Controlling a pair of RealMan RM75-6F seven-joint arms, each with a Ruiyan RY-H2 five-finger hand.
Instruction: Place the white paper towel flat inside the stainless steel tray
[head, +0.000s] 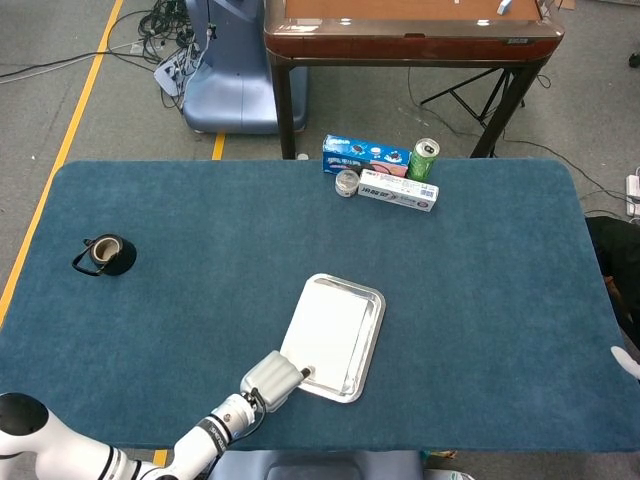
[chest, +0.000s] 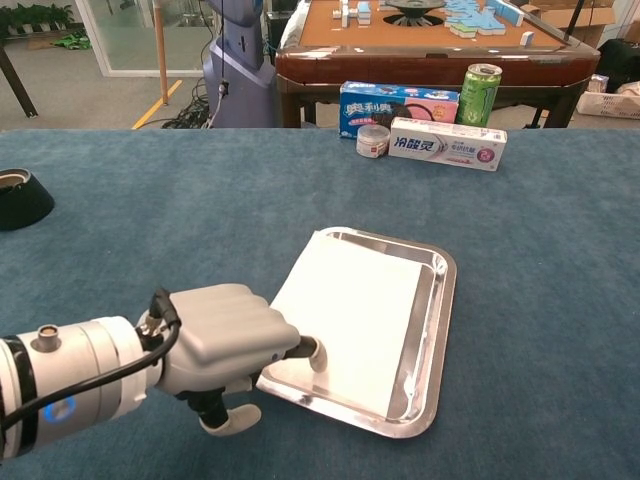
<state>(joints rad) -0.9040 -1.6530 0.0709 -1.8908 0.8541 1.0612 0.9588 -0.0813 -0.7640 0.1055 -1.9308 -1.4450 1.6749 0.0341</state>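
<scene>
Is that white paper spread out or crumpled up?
Spread out: the white paper towel lies as one smooth flat sheet in the steel tray.

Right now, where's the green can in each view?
Head view: green can at the table's far edge, right of centre, behind the toothpaste box.
Chest view: green can top right, behind the toothpaste box.
Shared landmark: the stainless steel tray, nearer than both.
</scene>
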